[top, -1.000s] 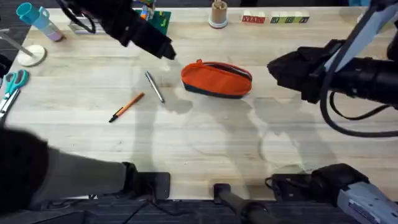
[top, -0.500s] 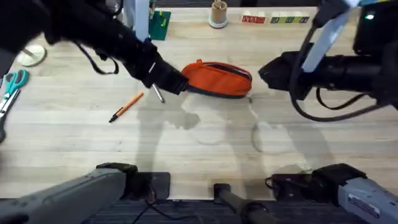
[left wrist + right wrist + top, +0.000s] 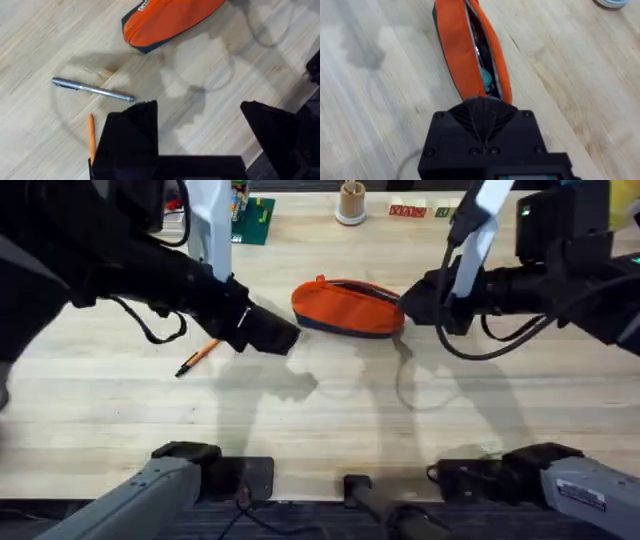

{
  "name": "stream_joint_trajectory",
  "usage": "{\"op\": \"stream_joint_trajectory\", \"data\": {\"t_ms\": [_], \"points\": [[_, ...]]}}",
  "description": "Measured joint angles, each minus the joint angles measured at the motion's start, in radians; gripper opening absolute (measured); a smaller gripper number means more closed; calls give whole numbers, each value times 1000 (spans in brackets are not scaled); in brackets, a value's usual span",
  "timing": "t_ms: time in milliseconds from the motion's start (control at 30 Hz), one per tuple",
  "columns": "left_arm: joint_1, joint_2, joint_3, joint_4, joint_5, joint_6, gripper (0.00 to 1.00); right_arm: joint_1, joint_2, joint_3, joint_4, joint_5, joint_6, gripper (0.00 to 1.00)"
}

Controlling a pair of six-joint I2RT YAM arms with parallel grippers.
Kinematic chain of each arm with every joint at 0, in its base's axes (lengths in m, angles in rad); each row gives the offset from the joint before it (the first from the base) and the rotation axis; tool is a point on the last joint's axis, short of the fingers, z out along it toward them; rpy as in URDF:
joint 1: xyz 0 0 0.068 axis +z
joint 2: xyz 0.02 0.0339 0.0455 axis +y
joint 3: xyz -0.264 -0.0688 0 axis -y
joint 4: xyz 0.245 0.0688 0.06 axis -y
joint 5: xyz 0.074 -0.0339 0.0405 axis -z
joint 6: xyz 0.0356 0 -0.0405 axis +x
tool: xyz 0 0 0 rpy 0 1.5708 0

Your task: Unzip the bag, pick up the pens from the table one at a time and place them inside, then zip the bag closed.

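1. The bag point(image 3: 348, 307) lies on the surface point(image 3: 330, 430) in the far middle zone, long axis running left to right, orange body above a dark base strip that faces the near side
2. In the right wrist view the bag point(image 3: 470, 50) runs lengthwise away from the camera; the zipper along its top is parted at this end, and a gap with a teal item inside is visible
3. The right pincer point(image 3: 415, 298) is at the right end of the bag, pointing left along the bag's long axis. In the right wrist view its fingers come together at a point right at the end of the bag; whether they pinch anything there cannot be told
4. The left pincer point(image 3: 275, 332) hangs just left of and nearer than the left end of the bag, pointing right. In the left wrist view the left pincer point(image 3: 200, 125) is spread wide, with bare wood between the fingers point(image 3: 132, 127)
5. The grey pen point(image 3: 92, 90) lies flat on the surface just beyond the left fingers, apart from the bag point(image 3: 165, 22)
6. The orange pen point(image 3: 200, 352) lies left of the left pincer, long axis diagonal from near-left to far-right, dark tip at the near-left end
7. Open room: the near half of the surface is bare wood between the two arm bases
8. A green baseplate point(image 3: 257, 218) and a small cup point(image 3: 351, 202) stand along the far edge, well apart from the bag
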State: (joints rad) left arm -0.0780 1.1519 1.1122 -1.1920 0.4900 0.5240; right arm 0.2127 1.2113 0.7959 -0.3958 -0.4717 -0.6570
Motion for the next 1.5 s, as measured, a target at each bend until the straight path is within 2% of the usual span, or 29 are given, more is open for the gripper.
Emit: {"op": "stream_joint_trajectory", "data": {"t_ms": [233, 433, 1500], "points": [[0, 0, 0, 3, -8, -5, 995, 0, 45, 0, 14, 0, -88, 30], [0, 0, 0, 3, -9, -5, 995, 0, 66, 0, 95, 0, -118, 30], [0, 0, 0, 7, -10, -8, 995, 22, 294, 16, 179, -19, -130, 30]]}}
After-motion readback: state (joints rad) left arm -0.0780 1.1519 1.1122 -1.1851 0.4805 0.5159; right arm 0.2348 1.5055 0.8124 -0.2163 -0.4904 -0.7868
